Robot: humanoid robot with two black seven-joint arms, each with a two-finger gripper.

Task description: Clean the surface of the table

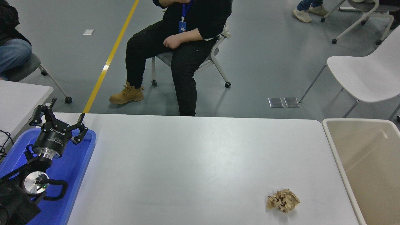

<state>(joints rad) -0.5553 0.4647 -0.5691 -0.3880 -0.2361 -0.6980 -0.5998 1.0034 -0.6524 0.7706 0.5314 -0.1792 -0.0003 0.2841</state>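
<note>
So the table surface (193, 165) fills most of the lower part of the view, a big matte white top with rounded far corners, running from a blue tray on the left over to a beige bin on the right. Only one bit of mess on it: a crumpled brown paper wad (283, 200) sitting near the front right, close to the bin side but not touching it. Rest of the top looks plain white with a few faint scuffs.

The blue tray (82, 162) sits on the left end of the table, and the left gripper (59, 120) hangs over its far end, pointing away from the camera, fingers spread wide apart with nothing between them. The black arm behind it comes in from the lower left corner. The right arm isn't anywhere in the shot.

The beige bin (339, 156) butts right up against the table's right edge, and its inside looks bare as far as I can see.

Beyond the far edge, a person in black clothes and tan boots (175, 47) sits on a wheeled chair. A white chair (365, 78) stands off to the right, and a smaller white table (18, 100) pokes in at the left.
</note>
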